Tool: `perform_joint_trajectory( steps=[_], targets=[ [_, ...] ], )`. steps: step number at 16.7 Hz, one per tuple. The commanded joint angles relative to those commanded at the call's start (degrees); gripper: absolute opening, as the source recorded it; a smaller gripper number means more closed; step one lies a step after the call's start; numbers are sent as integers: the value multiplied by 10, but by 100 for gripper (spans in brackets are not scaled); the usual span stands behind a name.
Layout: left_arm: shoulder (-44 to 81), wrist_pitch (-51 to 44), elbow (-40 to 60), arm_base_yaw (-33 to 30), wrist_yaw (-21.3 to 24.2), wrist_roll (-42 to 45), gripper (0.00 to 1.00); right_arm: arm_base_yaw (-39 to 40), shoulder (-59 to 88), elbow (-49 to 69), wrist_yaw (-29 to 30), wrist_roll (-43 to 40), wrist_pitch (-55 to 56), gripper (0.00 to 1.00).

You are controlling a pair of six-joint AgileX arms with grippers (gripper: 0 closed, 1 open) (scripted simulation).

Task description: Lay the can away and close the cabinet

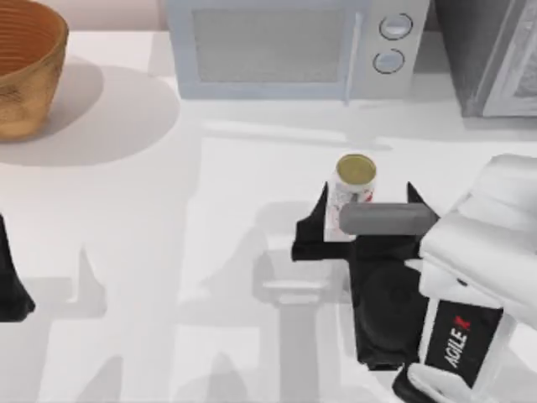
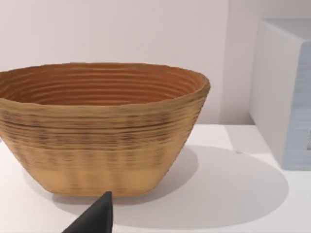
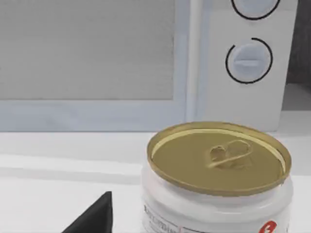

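Observation:
The can (image 1: 355,186), white with red marks and a dull gold top, stands upright on the table in front of the microwave. My right gripper (image 1: 367,193) is open, with a black finger on each side of the can and a gap between fingers and can. In the right wrist view the can (image 3: 216,174) is close, beside one black fingertip (image 3: 97,216). A grey cabinet (image 1: 487,59) shows partly at the back right. My left gripper (image 1: 13,281) is parked at the table's left edge, open, and its fingertip (image 2: 97,218) points at the basket.
A pale blue microwave (image 1: 285,46) with two round knobs stands at the back centre, door shut. A woven wooden basket (image 1: 25,63) sits at the back left, its rim (image 2: 104,73) large in the left wrist view. White tabletop (image 1: 168,252) lies between the arms.

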Motion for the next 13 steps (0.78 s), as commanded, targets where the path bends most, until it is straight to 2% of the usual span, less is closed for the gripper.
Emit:
perform_joint_trajectory(
  steps=[5,13],
  targets=[
    [0,0,0,0,0,0,100,29,85,25,30,-3,63,100],
    [0,0,0,0,0,0,100,21,101,47,21,-1,52,100]
  ],
)
